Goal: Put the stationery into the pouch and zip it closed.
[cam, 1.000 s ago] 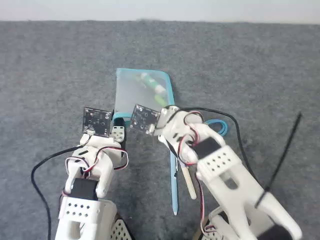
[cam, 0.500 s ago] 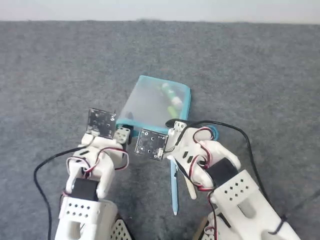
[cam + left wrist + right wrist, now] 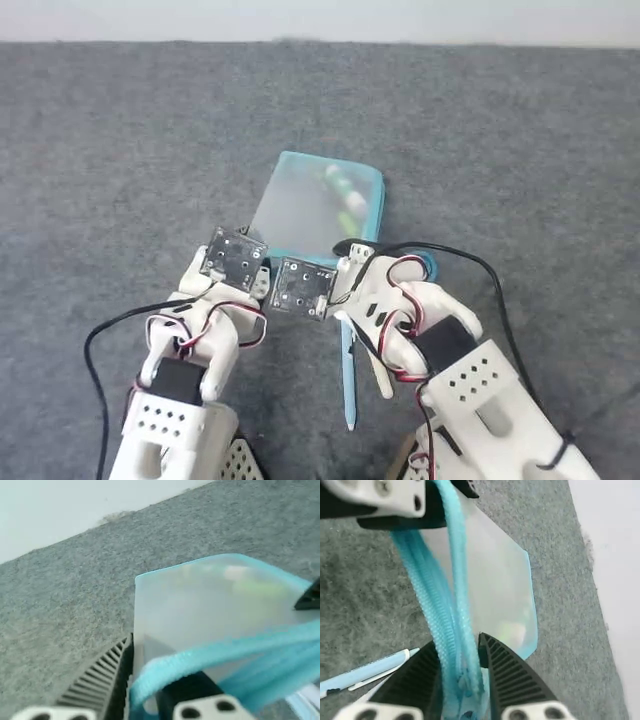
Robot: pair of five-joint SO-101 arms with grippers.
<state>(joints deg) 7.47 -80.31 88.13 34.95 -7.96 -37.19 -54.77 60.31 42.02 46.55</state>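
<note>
A translucent pouch (image 3: 300, 205) with light-blue edging lies tilted on the grey carpet, with green and white stationery (image 3: 345, 200) inside. My left gripper (image 3: 257, 264) is shut on the blue edge at the pouch's near corner; in the left wrist view that blue edge (image 3: 200, 655) runs through the gripper (image 3: 150, 682). My right gripper (image 3: 462, 680) is shut on the blue zipper band (image 3: 455, 580) farther along the same near edge, with the pouch (image 3: 505, 590) beyond. A light-blue pen (image 3: 348, 380) and a pale stick (image 3: 378, 372) lie on the carpet beside the right arm.
Grey carpet (image 3: 120, 150) surrounds the pouch on all sides, with a pale wall strip at the far edge. Black cables (image 3: 470, 270) trail from both arms. A loose blue loop (image 3: 430, 265) peeks out beside the right arm.
The pouch swung to the right and now lies tilted. The right arm drew back toward the near side, and the left gripper shifted right onto the pouch's near corner.
</note>
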